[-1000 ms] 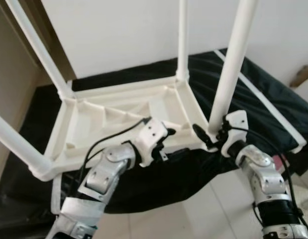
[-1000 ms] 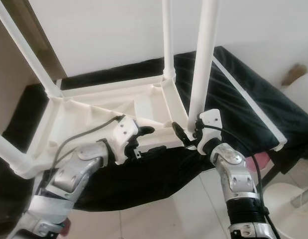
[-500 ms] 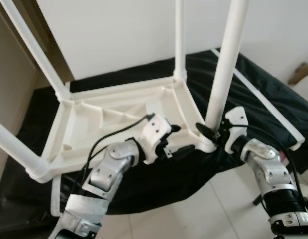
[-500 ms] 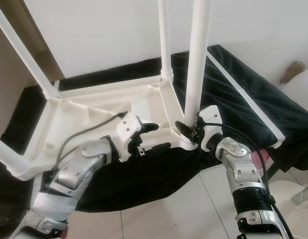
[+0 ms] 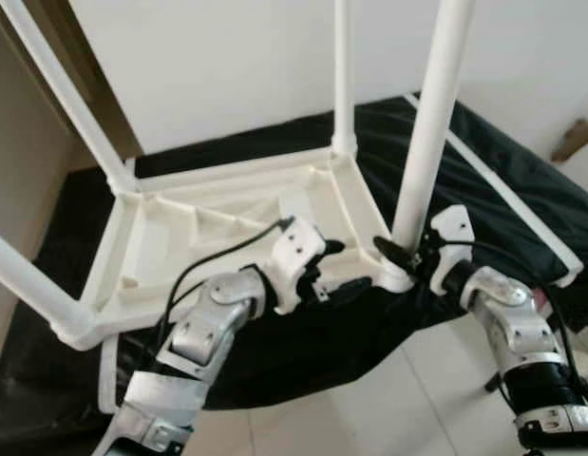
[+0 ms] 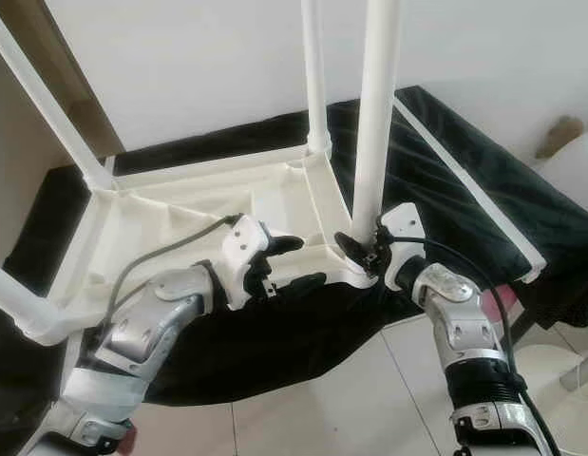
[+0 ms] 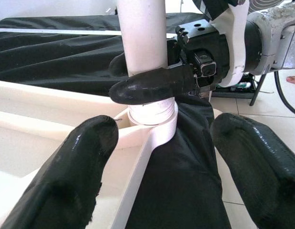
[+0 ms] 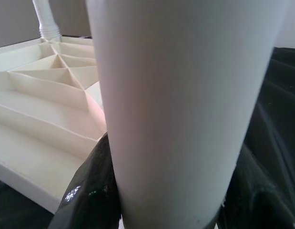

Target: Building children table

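all four legs look in, tabletop (image 5: 218,218) upside down | right gripper (image 5: 400,258) fingers pinching near-right leg (image 5: 428,133) at its socket | left gripper (image 5: 333,269) fingers spread beside it | flipping left, I guess

The upturned table (image 5: 227,214) and its legs (image 5: 429,123) look like smooth white plastic, lying on a matt black cloth (image 5: 502,180) over glossy floor tiles (image 5: 388,399).

My white plastic table (image 5: 227,214) lies upside down at frame centre on black cloth, ribbed underside up, four legs upright; the near-right leg (image 5: 428,133) sits in its corner socket.
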### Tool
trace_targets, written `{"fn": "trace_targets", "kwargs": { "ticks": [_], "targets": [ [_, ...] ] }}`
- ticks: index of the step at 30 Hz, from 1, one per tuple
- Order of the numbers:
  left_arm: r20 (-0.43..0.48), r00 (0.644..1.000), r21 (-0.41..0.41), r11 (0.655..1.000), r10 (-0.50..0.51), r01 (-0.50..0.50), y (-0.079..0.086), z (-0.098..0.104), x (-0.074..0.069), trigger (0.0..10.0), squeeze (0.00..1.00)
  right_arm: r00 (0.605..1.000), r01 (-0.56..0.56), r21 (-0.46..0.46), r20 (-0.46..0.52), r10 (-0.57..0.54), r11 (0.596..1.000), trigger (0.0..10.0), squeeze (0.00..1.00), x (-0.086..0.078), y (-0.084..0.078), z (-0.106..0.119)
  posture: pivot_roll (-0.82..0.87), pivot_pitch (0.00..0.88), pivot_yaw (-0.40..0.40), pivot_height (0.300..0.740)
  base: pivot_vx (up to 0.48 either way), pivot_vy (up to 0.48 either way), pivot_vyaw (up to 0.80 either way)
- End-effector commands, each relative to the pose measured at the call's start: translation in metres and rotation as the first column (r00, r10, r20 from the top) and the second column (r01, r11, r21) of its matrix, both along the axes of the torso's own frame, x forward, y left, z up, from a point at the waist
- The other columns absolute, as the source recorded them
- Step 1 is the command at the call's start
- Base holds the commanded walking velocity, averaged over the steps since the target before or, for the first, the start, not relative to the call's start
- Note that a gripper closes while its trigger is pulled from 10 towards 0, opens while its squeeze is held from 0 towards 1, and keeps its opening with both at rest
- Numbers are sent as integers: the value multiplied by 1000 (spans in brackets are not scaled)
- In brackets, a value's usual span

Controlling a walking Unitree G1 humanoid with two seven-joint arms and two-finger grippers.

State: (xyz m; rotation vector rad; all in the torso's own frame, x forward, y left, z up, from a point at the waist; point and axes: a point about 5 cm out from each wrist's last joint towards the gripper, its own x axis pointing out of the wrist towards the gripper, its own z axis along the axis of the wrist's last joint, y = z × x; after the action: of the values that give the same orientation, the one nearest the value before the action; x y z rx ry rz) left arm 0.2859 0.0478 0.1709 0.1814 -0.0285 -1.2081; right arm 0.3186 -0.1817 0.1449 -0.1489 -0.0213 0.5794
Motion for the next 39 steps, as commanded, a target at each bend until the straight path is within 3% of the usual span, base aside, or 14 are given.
{"fn": "trace_targets", "kwargs": {
  "ticks": [1,7,16,18,19,22,23,24,25,27,28,29,31,39],
  "targets": [
    [-13,1000,2,1000,14,-14,3,-3,0,10000,0,999,33,-1,-38,-33,999,10000,0,-3,3,-12,-92,0,91,740,0,0,0],
    [-21,999,-9,999,35,-35,6,-5,-2,10000,0,973,230,71,-39,-228,971,10000,0,-7,3,-17,-86,0,84,740,0,0,0],
    [-39,998,-20,999,40,-40,7,-7,-2,10000,0,936,352,124,-38,-350,928,10000,0,-18,3,-22,-113,0,94,740,0,0,0],
    [-34,998,-25,999,43,-44,3,-6,4,10000,0,890,455,144,-36,-455,879,10000,0,-27,1,-26,-145,0,113,740,0,0,0],
    [-34,998,-25,999,43,-44,3,-6,4,10000,0,890,455,144,-36,-455,879,10000,0,-27,1,-26,-145,0,113,740,0,0,0],
    [-15,999,-22,999,45,-45,3,1,14,10000,0,778,626,187,-88,-622,757,10000,0,-40,13,-32,-169,0,131,740,0,0,0],
    [-15,999,-22,999,45,-45,3,1,14,10000,0,778,626,187,-88,-622,757,10000,0,-40,13,-32,-169,0,131,740,0,0,0],
    [2,999,-31,999,44,-44,2,6,17,10000,0,727,684,213,-129,-674,697,10000,0,-43,17,-34,-153,0,130,740,0,0,0],
    [2,999,-31,999,44,-44,2,6,17,10000,0,727,684,213,-129,-674,697,10000,0,-43,17,-34,-153,0,130,740,0,0,0],
    [17,999,-32,998,48,-47,-5,7,20,10000,0,690,722,228,-162,-706,653,10000,0,-45,14,-36,-148,0,133,740,0,0,0],
    [13,998,-47,997,69,-68,0,9,22,10000,0,641,765,217,-169,-749,606,10000,0,-45,17,-39,-155,0,144,740,0,0,0],
    [13,998,-47,997,69,-68,0,9,22,10000,0,641,765,217,-169,-749,606,10000,0,-45,17,-39,-155,0,144,740,0,0,0],
    [-6,995,-72,992,100,-100,3,9,23,10000,0,560,827,216,-228,-797,519,10000,0,-45,21,-46,-155,0,149,740,0,0,0],
    [-8,996,-56,994,90,-91,3,4,21,10000,0,553,829,235,-202,-808,508,10000,0,-44,20,-42,-152,0,165,740,0,0,0]
  ]
}}
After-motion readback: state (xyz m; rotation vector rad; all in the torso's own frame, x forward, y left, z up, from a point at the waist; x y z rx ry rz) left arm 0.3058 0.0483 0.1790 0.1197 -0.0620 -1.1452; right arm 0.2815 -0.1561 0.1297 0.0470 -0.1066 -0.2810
